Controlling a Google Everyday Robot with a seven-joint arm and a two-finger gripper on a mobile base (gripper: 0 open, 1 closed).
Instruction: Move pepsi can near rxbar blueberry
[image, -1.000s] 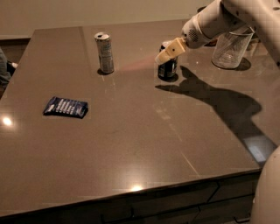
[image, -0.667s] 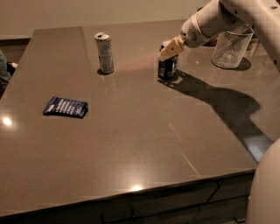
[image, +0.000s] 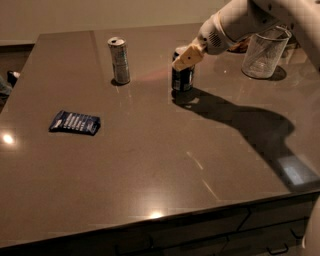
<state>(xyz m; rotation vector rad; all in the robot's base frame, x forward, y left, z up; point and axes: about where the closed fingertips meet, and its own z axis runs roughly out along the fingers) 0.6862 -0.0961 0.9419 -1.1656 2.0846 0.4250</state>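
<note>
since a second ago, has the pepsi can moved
Yes, a little: the pepsi can, held at its top by the gripper, has shifted left toward the silver can.

Nothing can be read: the white rows on the rxbar blueberry (image: 75, 122) lying on the counter (image: 165, 170) are too small to make out, as is the pale patch on the pepsi can (image: 183, 81), whose top the hand (image: 184, 58) meets.

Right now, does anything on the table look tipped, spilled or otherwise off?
Nothing stands out. The pepsi can, the silver can and the glass all stand upright. The rxbar blueberry lies flat on the left, and the pincer is at the pepsi can's top. No spill shows.
</note>
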